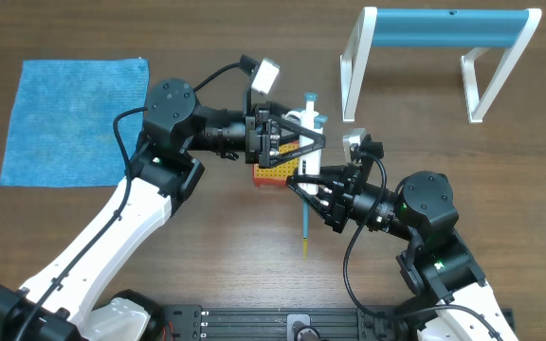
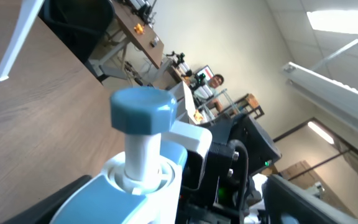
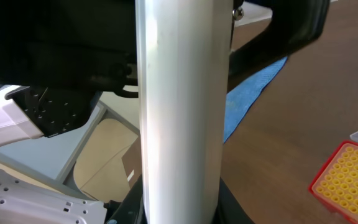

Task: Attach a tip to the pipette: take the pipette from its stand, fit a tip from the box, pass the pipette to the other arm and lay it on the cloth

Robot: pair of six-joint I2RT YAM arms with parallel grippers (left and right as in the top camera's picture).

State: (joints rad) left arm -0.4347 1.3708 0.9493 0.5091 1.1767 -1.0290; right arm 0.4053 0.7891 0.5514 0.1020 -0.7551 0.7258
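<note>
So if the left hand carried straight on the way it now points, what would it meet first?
The pipette: its blue-capped top sits right ahead of the left hand, seemingly touching it, though depth is unclear.

A laboratory, fitted out for bench robotics. At the wood-grain worktop point(image 1: 207, 256) are liquid-handling tools: a pipette point(image 1: 308, 142) near the middle, a red tip box point(image 1: 271, 175) of yellow tips just beside it, a blue-and-white stand point(image 1: 444, 28) at 1 o'clock, a blue cloth point(image 1: 69, 118) at 10 o'clock. The room behind has ceiling strip lights point(image 2: 340, 18), benches point(image 2: 135, 28) laden with equipment, and cardboard boxes point(image 2: 297, 171)
</note>
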